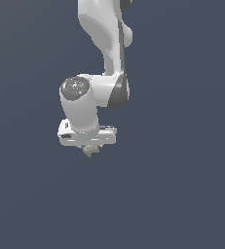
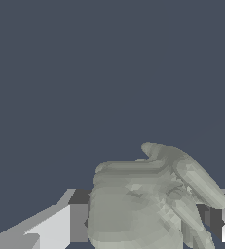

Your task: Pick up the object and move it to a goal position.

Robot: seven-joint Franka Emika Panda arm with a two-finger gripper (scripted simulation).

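Observation:
The object [image 1: 89,150] is a tiny pale grey-green lumpy thing that pokes out just under the white hand of my arm in the exterior view. In the wrist view the object [image 2: 143,204] fills the space between my two fingers [image 2: 53,228], which press on it from both sides. My gripper [image 1: 88,146] is shut on the object. Most of the fingers are hidden behind the hand in the exterior view. Whether the object touches the ground cannot be told.
The white arm [image 1: 104,44] comes down from the top of the exterior view. Around it lies only a flat dark blue-grey ground [image 1: 182,194]. No goal marker shows.

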